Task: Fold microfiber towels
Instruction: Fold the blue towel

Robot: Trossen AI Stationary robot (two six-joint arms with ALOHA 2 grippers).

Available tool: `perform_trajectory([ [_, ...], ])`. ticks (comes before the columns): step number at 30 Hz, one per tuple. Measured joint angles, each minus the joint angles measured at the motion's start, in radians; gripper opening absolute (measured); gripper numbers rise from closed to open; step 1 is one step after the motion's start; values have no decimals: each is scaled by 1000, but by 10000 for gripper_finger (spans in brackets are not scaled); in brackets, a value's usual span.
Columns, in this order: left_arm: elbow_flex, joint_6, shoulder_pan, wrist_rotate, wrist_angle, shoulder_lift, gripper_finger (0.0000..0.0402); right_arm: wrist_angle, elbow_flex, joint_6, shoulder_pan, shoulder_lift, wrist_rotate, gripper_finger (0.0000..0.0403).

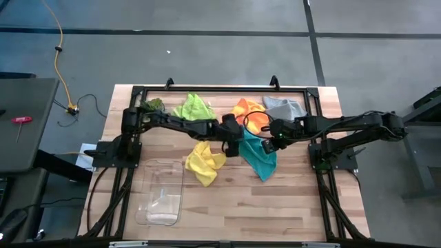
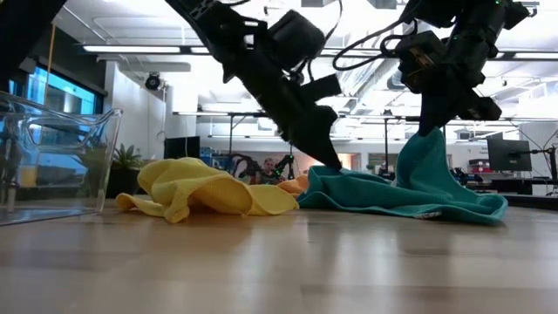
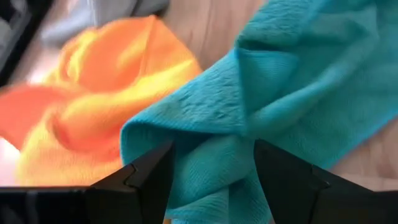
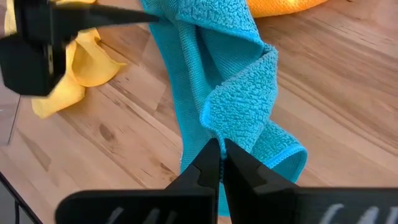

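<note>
Both grippers at the teal towel, mid-bench

The right gripper [image 4: 221,155] has its jaws pinched shut on a raised fold of the teal towel [image 1: 260,157]. The left gripper [image 3: 211,165], at the towel's 10 o'clock corner, has jaws partly open with bunched teal cloth lying between them, the orange towel [image 1: 249,116] just beyond.

A: What is the supporting surface?

B: A light wooden table [image 1: 289,200] with plank seams.

A: What lies directly on it?

B: Five crumpled cloths: lime green towel [image 1: 193,107], orange towel [image 1: 249,114] and grey towel [image 1: 284,107] along the far side; yellow towel [image 1: 204,162] and teal towel [image 1: 260,157] toward the middle. A clear plastic bin [image 1: 161,192] sits at the near left, a small green plant [image 1: 153,105] at the far left.
</note>
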State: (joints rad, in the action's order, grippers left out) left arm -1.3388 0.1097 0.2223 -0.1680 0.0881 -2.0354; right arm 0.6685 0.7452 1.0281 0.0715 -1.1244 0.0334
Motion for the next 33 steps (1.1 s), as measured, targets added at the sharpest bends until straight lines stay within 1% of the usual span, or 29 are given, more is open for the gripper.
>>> perform_trajectory([
  [4,0,-107,36,60,-6,0,209,0,0,0,0,0,-8,0],
  [11,0,-200,52,183,-38,0,209,-4,0,-8,0,0,-8,0],
  [14,-1,-254,51,192,-46,-12,209,-4,0,-15,0,0,-8,0],
  [16,1,-298,57,213,-25,-19,209,-7,0,-15,0,0,-8,0],
  [19,-9,-358,70,246,-35,-36,209,-16,0,-15,0,0,-8,0],
  [20,-12,-380,75,247,-19,-36,209,-20,0,-15,0,0,-8,0],
  [24,-36,-438,94,259,-36,-37,209,-42,0,-15,0,0,-8,0],
  [28,-58,-501,116,353,-31,-37,209,-55,0,-15,0,0,-8,0],
  [33,-58,-528,120,426,-1,-47,209,-58,0,-16,0,0,-8,0],
])
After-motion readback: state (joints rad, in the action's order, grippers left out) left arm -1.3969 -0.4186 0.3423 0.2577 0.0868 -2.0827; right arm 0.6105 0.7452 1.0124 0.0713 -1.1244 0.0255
